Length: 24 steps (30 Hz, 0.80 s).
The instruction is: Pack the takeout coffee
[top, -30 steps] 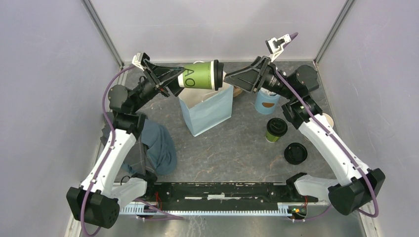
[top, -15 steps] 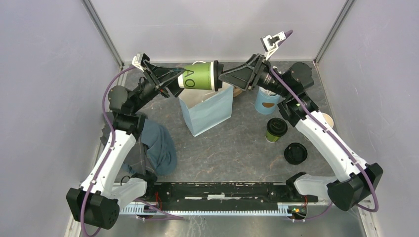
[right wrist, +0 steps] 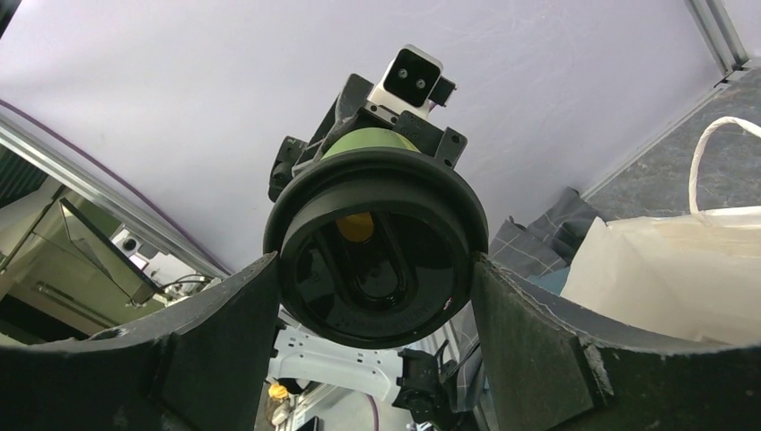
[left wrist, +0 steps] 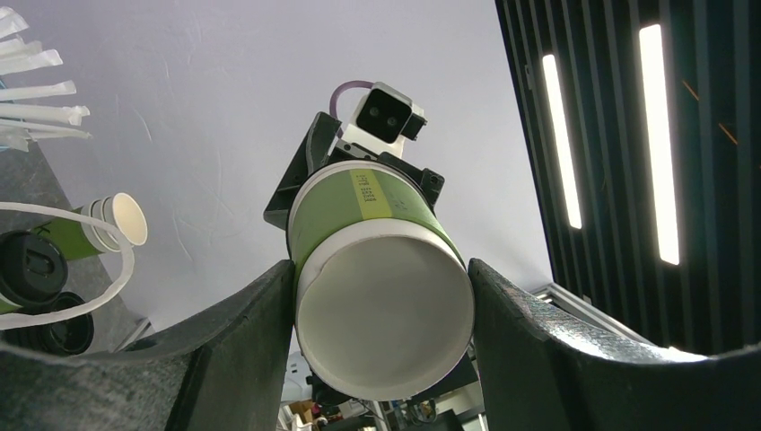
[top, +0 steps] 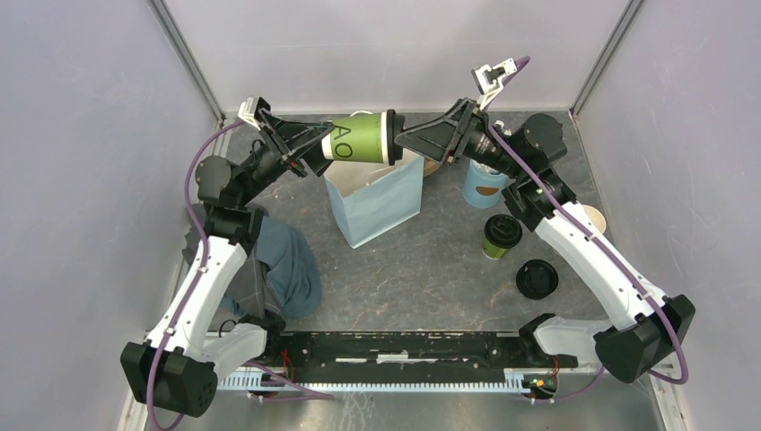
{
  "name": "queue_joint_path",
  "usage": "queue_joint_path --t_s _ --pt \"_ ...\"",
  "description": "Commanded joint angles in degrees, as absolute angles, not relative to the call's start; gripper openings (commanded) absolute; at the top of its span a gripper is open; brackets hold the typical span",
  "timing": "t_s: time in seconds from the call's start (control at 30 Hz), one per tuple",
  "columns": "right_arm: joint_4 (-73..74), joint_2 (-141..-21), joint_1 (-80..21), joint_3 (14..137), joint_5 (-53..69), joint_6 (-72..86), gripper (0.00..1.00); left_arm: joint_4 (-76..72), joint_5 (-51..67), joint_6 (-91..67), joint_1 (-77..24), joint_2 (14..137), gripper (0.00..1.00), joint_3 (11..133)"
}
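Note:
The takeout coffee [top: 359,139], a green paper cup with a black lid, lies on its side in the air above the open mouth of the light-blue bag [top: 377,202]. My left gripper [top: 328,142] is shut on its base end, and the white bottom [left wrist: 384,314] sits between both fingers. From the opposite side my right gripper [top: 401,139] reaches the lid. In the right wrist view the black lid [right wrist: 375,260] fills the space between the fingers [right wrist: 215,341], which meet its rim on both sides.
A second lidded green cup [top: 502,235] stands on the table right of the bag, with a loose black lid [top: 537,278] nearer the front. A light-blue cup of white sticks [top: 485,184] stands under the right arm. A blue-grey cloth [top: 287,265] lies at the left.
My right gripper has moved left up to the cup's lid and its jaws have narrowed onto it. The left gripper and the cup have stayed in place.

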<state>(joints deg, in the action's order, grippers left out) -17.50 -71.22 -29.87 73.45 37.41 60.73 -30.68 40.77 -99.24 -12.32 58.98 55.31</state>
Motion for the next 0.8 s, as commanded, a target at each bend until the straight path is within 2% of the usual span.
queue_joint_path --t_s 0.0,0.07,0.13,0.2,0.3,0.33,0.4,0.53,0.63,0.77 --pt "-16.8 -71.7 -30.9 75.4 35.1 60.4 0.81 -33.4 41.5 -100.3 -12.3 58.1 0.37 55.3" --pt "-16.7 -71.8 -31.1 75.5 34.8 60.3 0.8 -33.3 41.5 -100.3 -12.3 58.1 0.37 55.4" --pt "-16.0 -71.9 -31.2 75.8 34.4 59.7 0.73 -32.9 41.7 -100.0 -12.2 58.2 0.37 55.7" --pt "-15.8 -71.6 -31.2 75.5 33.6 59.5 0.71 -32.0 41.8 -99.4 -12.2 58.1 0.39 56.1" --pt "-15.6 -70.6 -31.2 74.8 32.3 58.6 0.69 -27.0 42.2 -96.6 -12.2 57.7 0.51 57.1" --pt "-15.3 -70.5 -31.1 74.9 32.1 58.3 0.68 -23.4 42.4 -94.4 -12.2 57.4 0.61 57.8" --pt "-15.1 -70.0 -31.0 74.6 31.9 58.0 0.67 -14.7 42.2 -89.5 -12.2 56.6 0.76 59.5" --pt "-8.9 -67.6 -28.6 74.7 30.8 53.1 0.64 6.9 40.7 -79.5 -10.3 55.3 0.98 63.4" --pt "1.6 -64.8 -23.8 76.7 28.6 45.5 0.63 29.5 37.2 -67.6 -7.6 56.3 1.0 70.0" --pt "15.9 -62.4 -19.5 81.8 23.9 32.6 0.62 53.7 24.7 -54.8 -7.0 60.5 1.0 82.4"
